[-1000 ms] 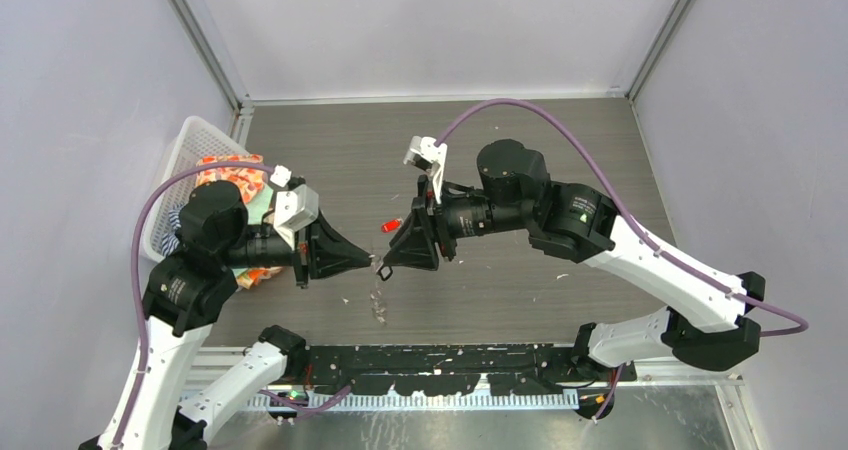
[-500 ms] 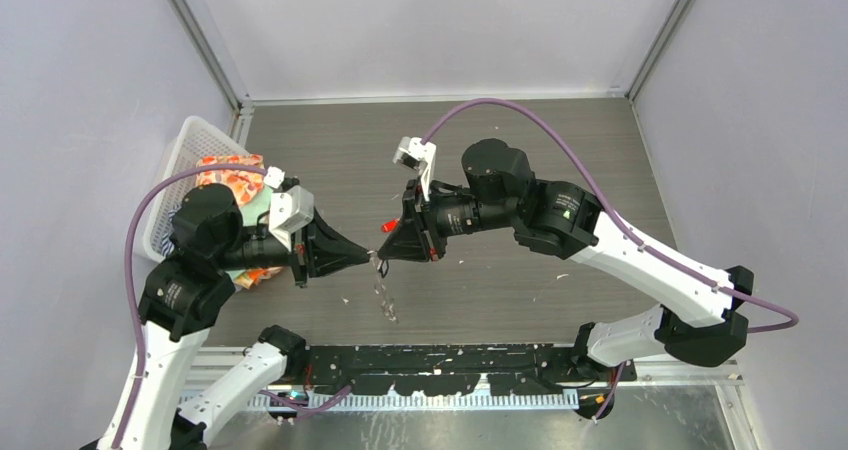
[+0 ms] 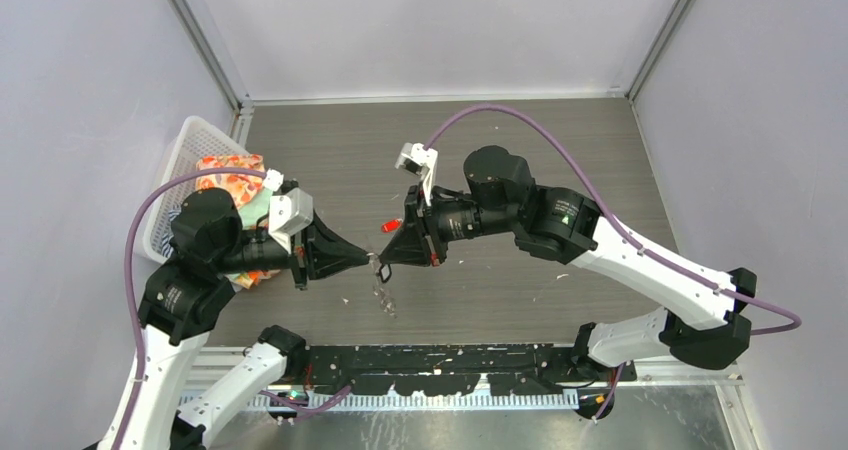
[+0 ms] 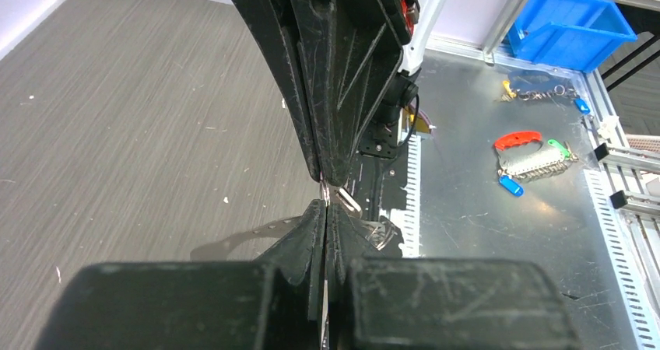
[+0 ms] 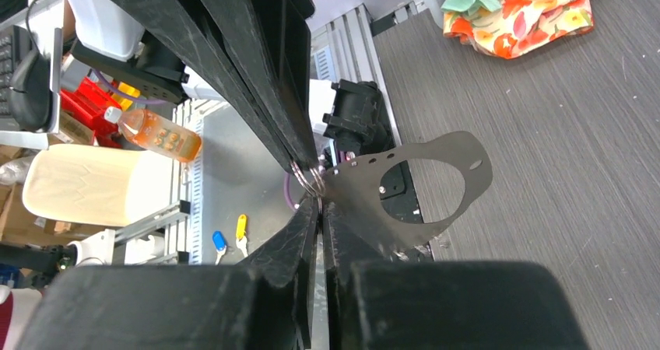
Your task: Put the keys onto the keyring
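Observation:
The keyring (image 5: pixel 307 179), a small silver split ring, carries a flat grey metal tag (image 5: pixel 467 163) with an oval hole. My two grippers meet tip to tip above the table's near middle. My left gripper (image 3: pixel 368 261) is shut on the keyring (image 4: pixel 333 197). Facing it, my right gripper (image 3: pixel 384 261) has its jaws pressed together on the same ring. The tag hangs below the tips (image 3: pixel 383 295). A key with a red head (image 3: pixel 391 226) lies on the table just behind my right gripper, apart from both.
A white basket (image 3: pixel 186 138) holding orange flowered cloth (image 3: pixel 230 182) stands at the left edge, behind my left arm. Beyond the near table edge, the metal bench (image 4: pixel 467 210) holds tagged keys (image 4: pixel 537 159) and a blue bin (image 4: pixel 572 31).
My right gripper stayed near the left gripper's tip and its jaws closed there. The left arm barely shifted. The red key stayed put.

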Controlling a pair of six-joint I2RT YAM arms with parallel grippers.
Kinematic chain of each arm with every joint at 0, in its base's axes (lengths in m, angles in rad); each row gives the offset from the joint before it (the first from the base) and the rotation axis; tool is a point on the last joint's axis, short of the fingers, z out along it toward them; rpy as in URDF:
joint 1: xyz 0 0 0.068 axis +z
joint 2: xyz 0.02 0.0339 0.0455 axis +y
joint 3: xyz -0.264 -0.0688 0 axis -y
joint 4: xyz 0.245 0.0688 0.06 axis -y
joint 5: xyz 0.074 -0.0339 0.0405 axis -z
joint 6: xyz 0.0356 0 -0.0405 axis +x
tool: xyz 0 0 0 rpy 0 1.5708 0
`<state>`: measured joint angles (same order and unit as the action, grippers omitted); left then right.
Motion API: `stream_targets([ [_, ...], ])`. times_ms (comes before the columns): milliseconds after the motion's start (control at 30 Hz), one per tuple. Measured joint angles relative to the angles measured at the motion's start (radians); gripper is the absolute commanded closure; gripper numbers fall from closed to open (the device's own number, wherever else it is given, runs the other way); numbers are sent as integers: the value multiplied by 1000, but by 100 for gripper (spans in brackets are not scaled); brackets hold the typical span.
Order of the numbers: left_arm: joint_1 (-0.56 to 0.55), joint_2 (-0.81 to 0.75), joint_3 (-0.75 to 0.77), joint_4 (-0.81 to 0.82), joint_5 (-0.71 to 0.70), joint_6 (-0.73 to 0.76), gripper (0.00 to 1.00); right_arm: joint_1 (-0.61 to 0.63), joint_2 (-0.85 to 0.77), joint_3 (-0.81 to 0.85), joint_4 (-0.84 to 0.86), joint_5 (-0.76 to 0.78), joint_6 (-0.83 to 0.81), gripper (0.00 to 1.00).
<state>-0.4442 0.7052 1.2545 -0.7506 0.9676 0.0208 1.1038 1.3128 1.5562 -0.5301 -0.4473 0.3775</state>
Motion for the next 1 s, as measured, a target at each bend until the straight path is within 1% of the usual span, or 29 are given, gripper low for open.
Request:
stream_targets([
  [167, -1, -1, -2, 16, 0, -23, 100, 0, -20, -50, 20, -8, 16, 86],
  [367, -1, -1, -2, 32, 1, -46, 100, -2, -24, -67, 47, -18, 23, 85],
  [400, -1, -1, -2, 37, 0, -48, 100, -2, -24, -67, 48, -20, 23, 83],
  [433, -1, -1, -2, 46, 0, -50, 100, -2, -24, -67, 44, -23, 23, 79],
  [533, -1, -1, -2, 64, 1, -61, 100, -6, -24, -62, 21, -26, 13, 61],
  [567, -1, -1, -2, 68, 1, -66, 100, -7, -23, -55, 3, -25, 5, 58],
  [600, -1, -1, -2, 70, 1, -68, 100, -9, -23, -41, -21, -23, -6, 53],
  [633, -1, -1, -2, 74, 2, -70, 100, -12, -23, -20, -51, -21, -24, 50],
  [733, -1, -1, -2, 81, 6, -78, 100, -25, -24, 43, -95, -15, -74, 46],
  [800, -1, -1, -2, 84, 12, -91, 100, -28, -28, 70, -93, -15, -106, 45],
  [1000, -1, -1, -5, 119, 47, -143, 100, -32, -40, 77, -48, -31, -173, 44],
])
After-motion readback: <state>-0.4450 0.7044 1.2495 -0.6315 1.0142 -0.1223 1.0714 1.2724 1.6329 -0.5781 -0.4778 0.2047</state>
